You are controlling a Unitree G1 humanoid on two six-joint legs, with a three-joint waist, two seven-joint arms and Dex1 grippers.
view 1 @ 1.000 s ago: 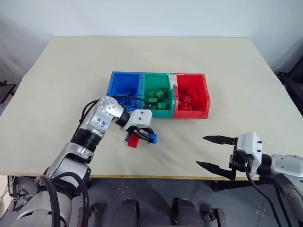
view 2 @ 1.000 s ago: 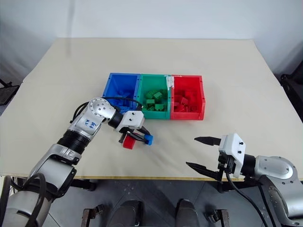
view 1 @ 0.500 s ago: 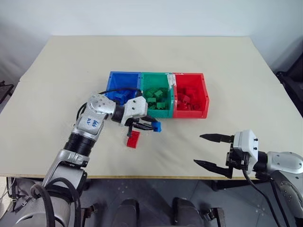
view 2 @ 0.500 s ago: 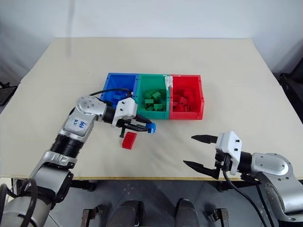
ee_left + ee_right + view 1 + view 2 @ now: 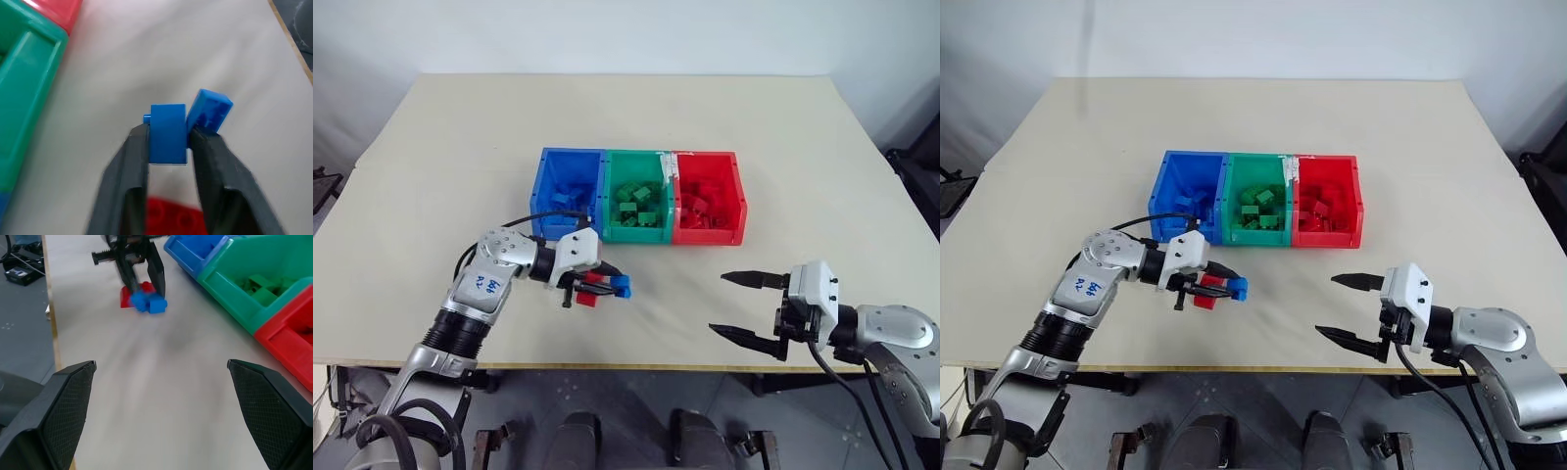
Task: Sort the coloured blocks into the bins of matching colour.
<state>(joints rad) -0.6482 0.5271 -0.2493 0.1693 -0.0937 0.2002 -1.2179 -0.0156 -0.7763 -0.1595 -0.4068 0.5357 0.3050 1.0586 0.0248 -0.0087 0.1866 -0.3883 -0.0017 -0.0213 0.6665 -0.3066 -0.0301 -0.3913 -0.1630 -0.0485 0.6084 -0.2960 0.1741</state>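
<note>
left gripper (image 5: 607, 285) – back near table edge, lower than before, clamped on blue block (image 5: 168, 132) | red block (image 5: 589, 297) beneath | right gripper (image 5: 741, 307) – jaws wide, empty

1. Three bins joined in a row: one blue (image 5: 570, 191), one green (image 5: 638, 194), one red (image 5: 708, 196).
2. Outside the bins, two blue blocks (image 5: 168, 132) side by side, and one red block (image 5: 588, 297).
3. Blocks inside the bins lie heaped, too jumbled to count.
</note>
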